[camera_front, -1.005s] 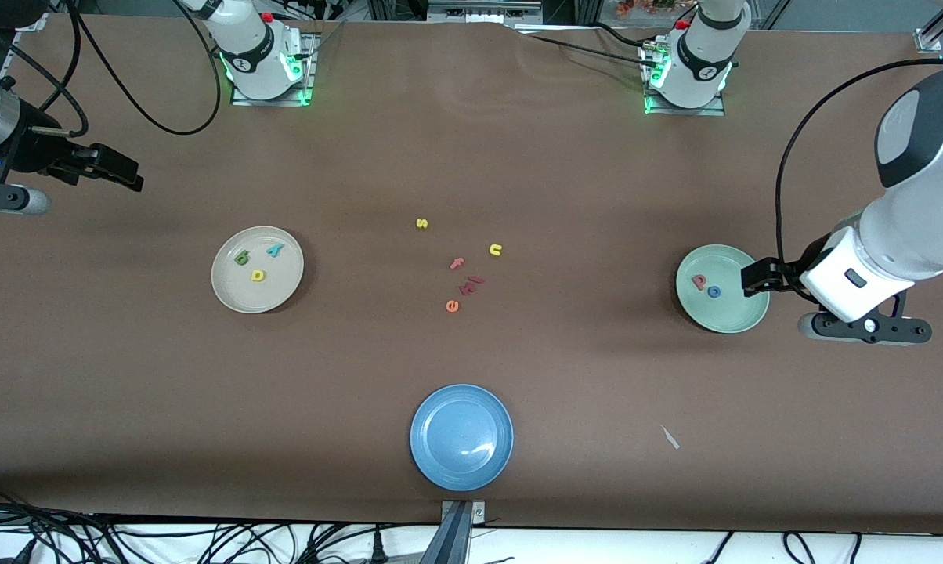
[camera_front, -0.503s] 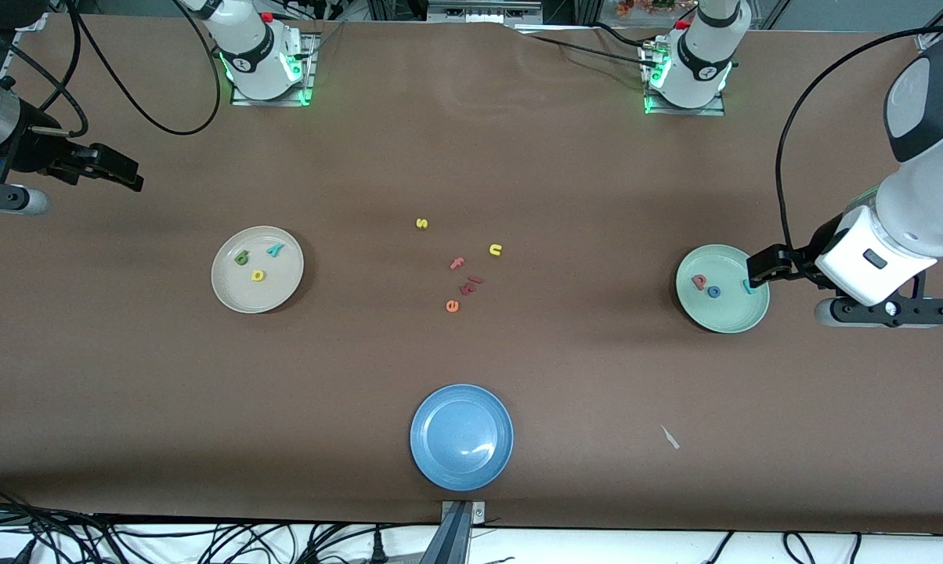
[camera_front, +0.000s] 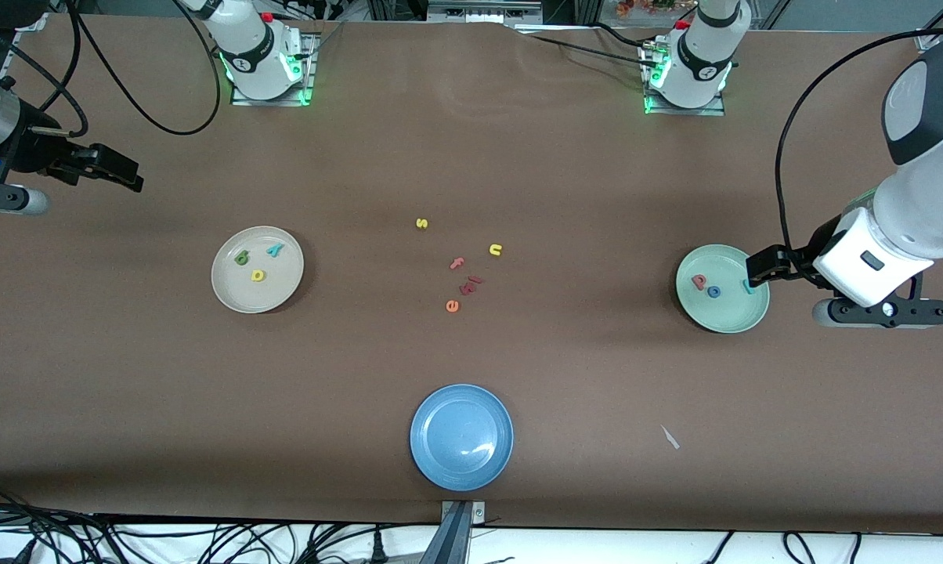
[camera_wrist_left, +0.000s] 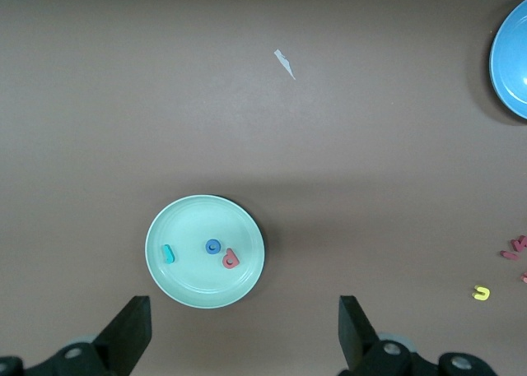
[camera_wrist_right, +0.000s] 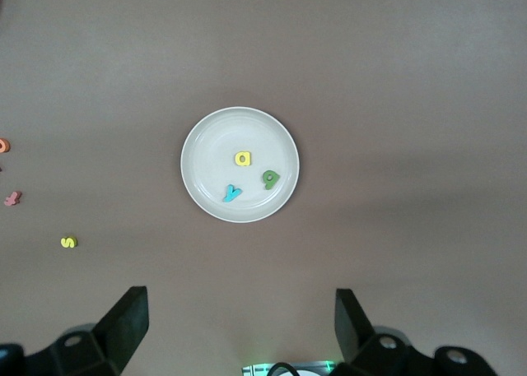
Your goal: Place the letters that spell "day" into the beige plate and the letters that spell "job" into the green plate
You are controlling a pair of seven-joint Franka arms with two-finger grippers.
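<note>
The foam letters (camera_wrist_left: 212, 247) look light and squashy, best pinched gently by the edges. All six are seen lying in the green plate (camera_front: 734, 321) and beige plate (camera_front: 229, 301). The left gripper (camera_wrist_left: 244, 343) over the green plate and the right gripper (camera_wrist_right: 239, 339) over the table's end are held wide and empty.

I see the beige plate (camera_front: 258, 269) toward the right arm's end of the surface (camera_front: 597, 196), holding the green d (camera_front: 242, 257), teal y (camera_front: 275, 251) and yellow a (camera_front: 258, 275). The green plate (camera_front: 722, 313) holds the salmon b (camera_front: 699, 280), blue o (camera_front: 713, 291) and teal j (camera_front: 747, 287). My left pincer (camera_front: 761, 266) hangs open over its rim; the right pincer (camera_front: 131, 178) waits open above bare surface.
</note>
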